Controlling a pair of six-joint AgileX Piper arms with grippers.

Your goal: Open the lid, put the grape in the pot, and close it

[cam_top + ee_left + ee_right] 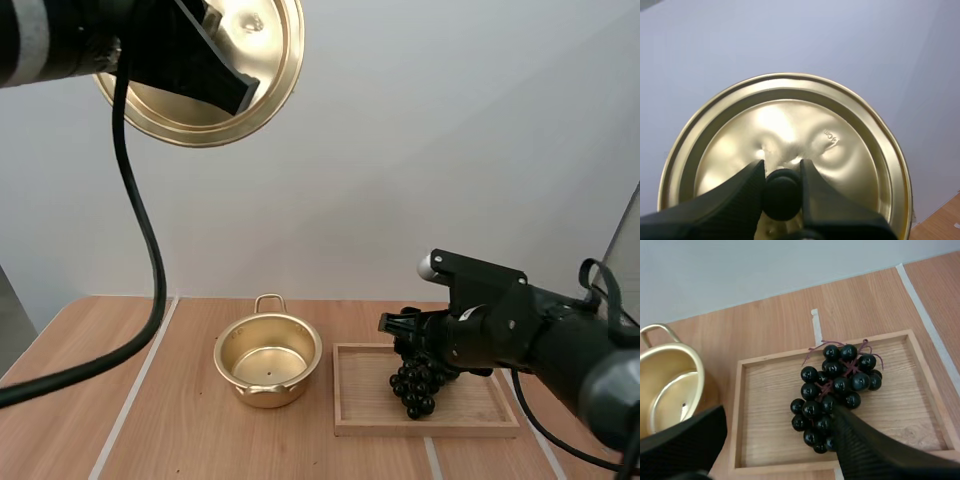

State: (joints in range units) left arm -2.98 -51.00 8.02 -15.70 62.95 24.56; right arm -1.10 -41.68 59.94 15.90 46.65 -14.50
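The grapes (835, 390) lay in a loose bunch on the wooden tray (737, 415), toward its middle, with the stem end over its back wall. The right end effector (779, 412) was spread wide over them. One finger was above the bunch's near side, and the other stood well apart, above the tray's wall on the pot's side. The pot (245, 385) sat open on the counter (100, 400) just beside the tray, and nothing could be seen inside it. High above, the left end effector (781, 172) pinched the lid (790, 130) by its black knob (781, 194).

The grip looked off-centre. Closing from there could push the bunch sideways instead of trapping it, or catch only a few berries, so the rest might sag and pull loose on the lift. The far finger could also snag the tray wall on the way in. The lid hung from a small round knob alone, so it might swivel or slip.

The tray's raised wall and the pot's rim both lay on the way across, so the bunch would need lifting clear of them. With the lid held so high, the space over the pot was open.
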